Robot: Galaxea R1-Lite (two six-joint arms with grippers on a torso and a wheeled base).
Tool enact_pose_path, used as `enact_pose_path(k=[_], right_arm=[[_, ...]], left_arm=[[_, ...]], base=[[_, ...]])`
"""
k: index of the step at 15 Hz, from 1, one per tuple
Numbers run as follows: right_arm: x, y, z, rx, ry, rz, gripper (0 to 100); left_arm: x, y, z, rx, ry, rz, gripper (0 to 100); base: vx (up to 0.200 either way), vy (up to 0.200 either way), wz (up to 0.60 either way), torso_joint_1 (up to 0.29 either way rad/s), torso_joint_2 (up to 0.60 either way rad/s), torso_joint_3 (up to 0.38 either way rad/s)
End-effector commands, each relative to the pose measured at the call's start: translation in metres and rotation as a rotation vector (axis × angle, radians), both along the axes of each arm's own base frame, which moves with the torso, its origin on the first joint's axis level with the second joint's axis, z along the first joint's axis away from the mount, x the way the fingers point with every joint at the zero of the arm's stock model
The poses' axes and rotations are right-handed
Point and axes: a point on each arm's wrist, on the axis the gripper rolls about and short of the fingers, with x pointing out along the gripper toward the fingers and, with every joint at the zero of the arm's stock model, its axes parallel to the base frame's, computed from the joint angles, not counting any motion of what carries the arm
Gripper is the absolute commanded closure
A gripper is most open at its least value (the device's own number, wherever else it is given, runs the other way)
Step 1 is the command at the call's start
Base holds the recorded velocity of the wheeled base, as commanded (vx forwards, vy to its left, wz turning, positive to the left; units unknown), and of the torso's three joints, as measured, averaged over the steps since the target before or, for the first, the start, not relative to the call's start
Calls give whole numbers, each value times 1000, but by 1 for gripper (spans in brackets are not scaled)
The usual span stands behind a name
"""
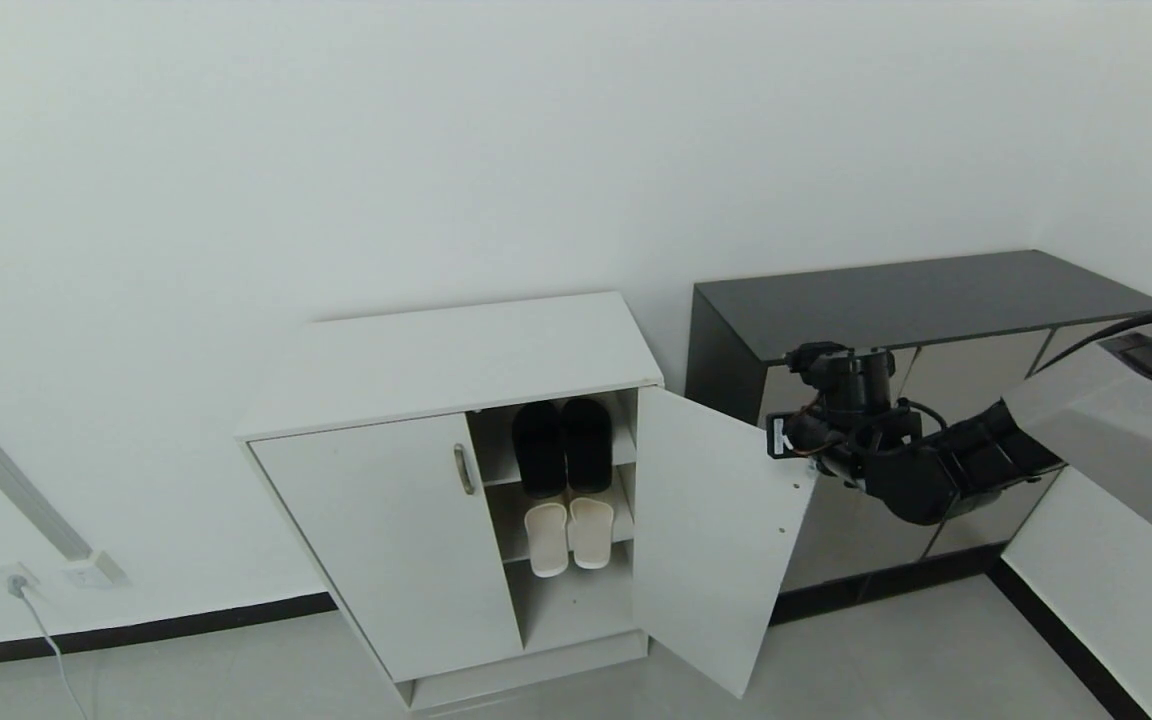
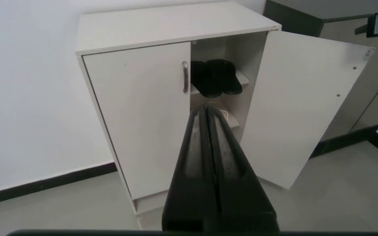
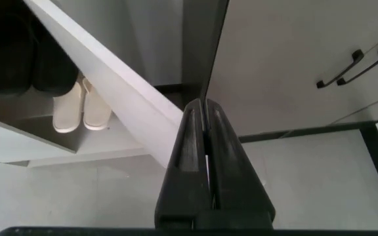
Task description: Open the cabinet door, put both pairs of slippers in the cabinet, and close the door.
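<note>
Cabinet [image 1: 456,355]: stood against the wall; left door [image 1: 396,540] shut, right door [image 1: 706,520] swung wide open.
Black slippers [image 1: 564,445]: set inside, on the upper shelf.
White slippers [image 1: 568,535]: set inside, on the shelf below.
Right gripper [image 3: 206,108]: held just beside the right door's outer edge; fingers pressed together, nothing gripped.
Left gripper [image 2: 207,113]: held before the cabinet, well apart; fingers pressed together, nothing gripped.
Progress: opening and loading are judged complete; only closing the right door is left.
Markings: a white tag [image 1: 777,437] is seen at the right wrist; its print is too small to be read.

dark sideboard [image 1: 926,300], wall socket [image 1: 16,578]
</note>
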Motion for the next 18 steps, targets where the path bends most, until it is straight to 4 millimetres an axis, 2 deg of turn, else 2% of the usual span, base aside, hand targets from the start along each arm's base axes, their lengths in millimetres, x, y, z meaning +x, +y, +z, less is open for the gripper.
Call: enact_pose_path(k=[1,7,12,15,18], right_arm=[[7,0,-13,-6,16,-7,100],[13,-1,-21,-9,25,-13,100],[11,1,-20,-7,24,-10,100],[-4,16,-16,5,34,23,100],[-29,38,-13,-3,49,91,100]], left_arm=[[0,0,0,0,1,1,100],[0,0,0,-1,1,0,100],[0,0,0,0,1,1,100],[0,0,0,0,1,0,100],[0,0,0,0,1,0,100]], base=[[0,0,0,0,0,0],[0,0,0,0,0,0],[0,0,0,0,0,0],[0,0,0,0,0,0],[0,0,0,0,0,0]])
